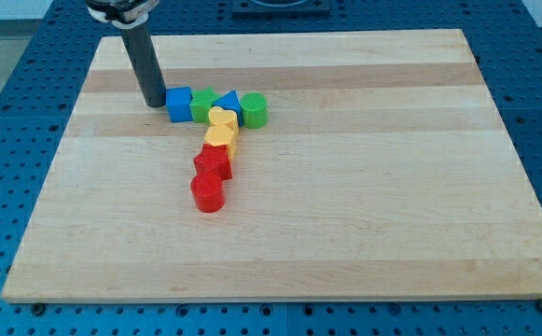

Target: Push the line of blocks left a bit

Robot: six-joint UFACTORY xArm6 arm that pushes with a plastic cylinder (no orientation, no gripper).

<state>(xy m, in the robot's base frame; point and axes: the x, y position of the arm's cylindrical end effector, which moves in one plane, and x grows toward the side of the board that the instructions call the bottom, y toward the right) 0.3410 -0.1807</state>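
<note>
A row of blocks lies near the board's top middle: a blue cube [179,104], a green star-like block [202,104], a blue triangular block [229,102] and a green cylinder [254,110]. Below them a column runs toward the view's bottom: a yellow heart-like block [221,119], a yellow hexagonal block [219,138], a red star-like block [213,163] and a red cylinder [208,193]. My tip [153,103] stands just left of the blue cube, very close to it or touching; I cannot tell which.
The wooden board [364,205] lies on a blue perforated table [9,140]. The dark rod rises from the tip toward the view's top left.
</note>
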